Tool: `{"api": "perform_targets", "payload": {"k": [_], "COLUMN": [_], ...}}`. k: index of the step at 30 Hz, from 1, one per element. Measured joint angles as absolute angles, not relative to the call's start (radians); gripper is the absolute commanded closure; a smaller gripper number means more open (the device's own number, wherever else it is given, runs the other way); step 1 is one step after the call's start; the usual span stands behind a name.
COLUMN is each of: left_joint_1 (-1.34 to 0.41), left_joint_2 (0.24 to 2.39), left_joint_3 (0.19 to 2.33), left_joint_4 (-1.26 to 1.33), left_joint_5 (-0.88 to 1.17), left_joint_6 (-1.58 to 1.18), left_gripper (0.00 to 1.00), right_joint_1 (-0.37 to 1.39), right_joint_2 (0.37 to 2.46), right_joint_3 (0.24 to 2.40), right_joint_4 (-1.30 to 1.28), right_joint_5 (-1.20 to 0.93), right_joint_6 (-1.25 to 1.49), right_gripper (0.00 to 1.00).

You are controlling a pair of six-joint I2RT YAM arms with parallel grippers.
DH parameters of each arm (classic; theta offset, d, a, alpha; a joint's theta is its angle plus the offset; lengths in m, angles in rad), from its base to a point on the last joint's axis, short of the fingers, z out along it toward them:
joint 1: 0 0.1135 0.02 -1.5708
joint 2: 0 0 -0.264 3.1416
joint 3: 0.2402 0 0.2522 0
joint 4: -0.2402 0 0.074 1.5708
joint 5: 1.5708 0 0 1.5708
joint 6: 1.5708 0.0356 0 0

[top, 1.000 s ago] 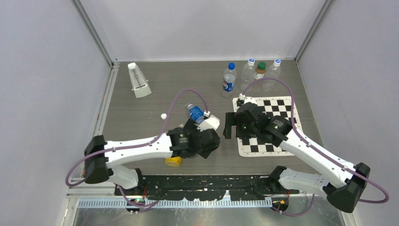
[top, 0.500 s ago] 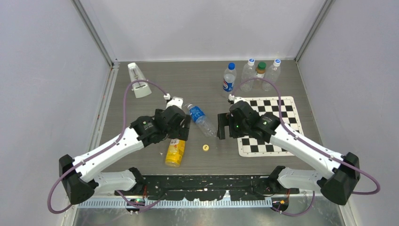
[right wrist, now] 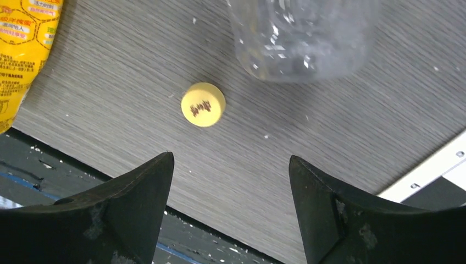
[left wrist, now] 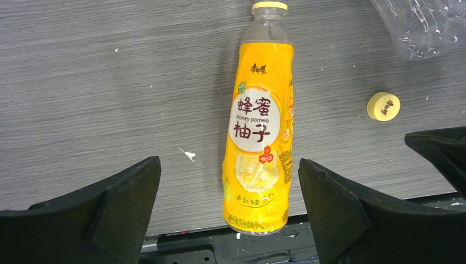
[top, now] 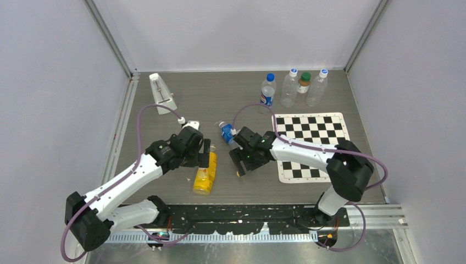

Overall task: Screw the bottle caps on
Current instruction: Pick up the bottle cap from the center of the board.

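Gray tabletop point(top: 220, 93) holds a yellow cap point(right wrist: 203, 104) just ahead of the open right claw point(right wrist: 231, 160), while the open left claw point(left wrist: 228, 165) hangs over a lying yellow bottle point(left wrist: 258, 137).

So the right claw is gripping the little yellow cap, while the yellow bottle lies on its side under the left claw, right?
No: the right wrist view shows the yellow cap lying loose on the table, the right claw open and not touching it. The yellow bottle does lie on its side under the left claw.
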State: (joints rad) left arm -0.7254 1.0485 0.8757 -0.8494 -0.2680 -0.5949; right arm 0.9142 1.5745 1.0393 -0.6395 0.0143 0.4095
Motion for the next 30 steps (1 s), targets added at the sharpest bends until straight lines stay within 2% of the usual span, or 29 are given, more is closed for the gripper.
{"api": "perform_targets", "payload": {"k": [16,30], "left_joint_1": [-0.671,-0.663], "left_joint_2": [0.91,0.889], "left_joint_3": [0.831,0.824], "left_joint_4": [-0.847,-0.849], "left_joint_5": [-0.297,-0.307], "left_joint_6": [-0.595,-0.596], "left_gripper": [0.0,0.0], "right_joint_1": [0.992,1.035], "right_joint_2": [1.792,1.871], "right_joint_3": [1.177,1.262], "right_joint_4": [-0.638,-0.706], "right_joint_5": [0.059,0.121], "right_joint_6": [0.368,0.346], "right_gripper": [0.44,0.5]}}
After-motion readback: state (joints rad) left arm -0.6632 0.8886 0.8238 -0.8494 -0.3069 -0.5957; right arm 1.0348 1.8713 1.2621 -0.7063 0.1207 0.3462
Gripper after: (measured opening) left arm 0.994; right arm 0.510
